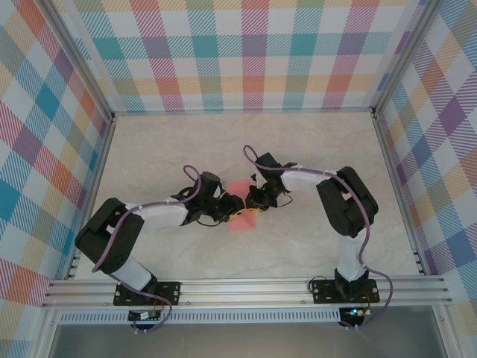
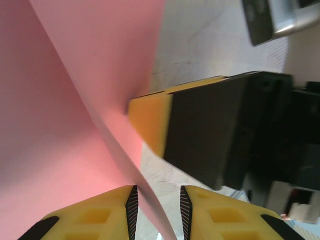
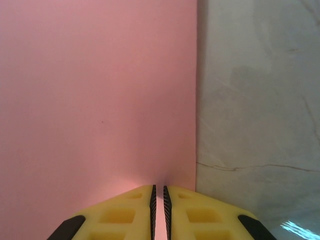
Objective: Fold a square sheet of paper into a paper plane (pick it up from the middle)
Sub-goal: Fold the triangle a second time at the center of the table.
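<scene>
Square sheet of paper (image 1: 242,221): held at the centre of the table (image 1: 149,149), partly bent. Right gripper (image 3: 160,192): pressing down near its edge, apparently to steady it. Left gripper (image 2: 157,197): fingers parted around a raised fold, unpinched, likely placed for creasing

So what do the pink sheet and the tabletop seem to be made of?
The pink sheet: thin matte paper, judging by how it curls without glare. The tabletop: looks like pale marble-patterned laminate or stone, smooth, faintly glossy, with grey veins; which one is unclear.
</scene>
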Controlling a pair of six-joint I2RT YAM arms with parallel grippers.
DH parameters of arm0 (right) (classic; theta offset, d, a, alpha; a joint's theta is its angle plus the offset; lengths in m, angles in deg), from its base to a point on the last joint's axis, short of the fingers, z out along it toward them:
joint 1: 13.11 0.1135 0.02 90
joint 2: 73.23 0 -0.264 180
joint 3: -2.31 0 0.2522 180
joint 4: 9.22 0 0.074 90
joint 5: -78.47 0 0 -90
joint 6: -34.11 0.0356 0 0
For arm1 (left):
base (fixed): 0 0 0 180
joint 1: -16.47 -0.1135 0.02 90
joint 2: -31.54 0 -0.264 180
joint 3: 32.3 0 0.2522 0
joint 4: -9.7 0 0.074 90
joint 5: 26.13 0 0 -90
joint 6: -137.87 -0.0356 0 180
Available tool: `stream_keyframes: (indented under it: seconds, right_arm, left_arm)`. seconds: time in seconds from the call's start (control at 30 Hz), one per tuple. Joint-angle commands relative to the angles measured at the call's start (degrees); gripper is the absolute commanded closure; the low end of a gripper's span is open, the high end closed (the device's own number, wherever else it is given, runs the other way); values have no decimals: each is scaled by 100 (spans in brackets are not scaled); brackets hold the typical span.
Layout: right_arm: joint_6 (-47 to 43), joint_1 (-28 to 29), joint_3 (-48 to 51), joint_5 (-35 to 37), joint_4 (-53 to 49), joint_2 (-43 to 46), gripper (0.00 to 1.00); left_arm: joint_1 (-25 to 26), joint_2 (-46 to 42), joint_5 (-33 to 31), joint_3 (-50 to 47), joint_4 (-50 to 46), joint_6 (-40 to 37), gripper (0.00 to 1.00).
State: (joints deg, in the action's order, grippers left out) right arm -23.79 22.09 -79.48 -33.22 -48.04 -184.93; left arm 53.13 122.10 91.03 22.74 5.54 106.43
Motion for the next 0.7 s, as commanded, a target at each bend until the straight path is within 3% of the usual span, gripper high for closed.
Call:
stream_keyframes:
  seconds: [0.0, 0.27, 0.67]
  right_arm:
    - [-63, 10, -55, -74, -74, -203, 84]
    - [101, -63, 108, -115, 84, 438, 83]
    - [56, -307, 1046, 332, 283, 1626, 66]
  left_arm:
    - [51, 175, 76, 239, 260, 32, 68]
    - [51, 423, -105, 311, 274, -12, 66]
    - [51, 641, -183, 343, 305, -13, 59]
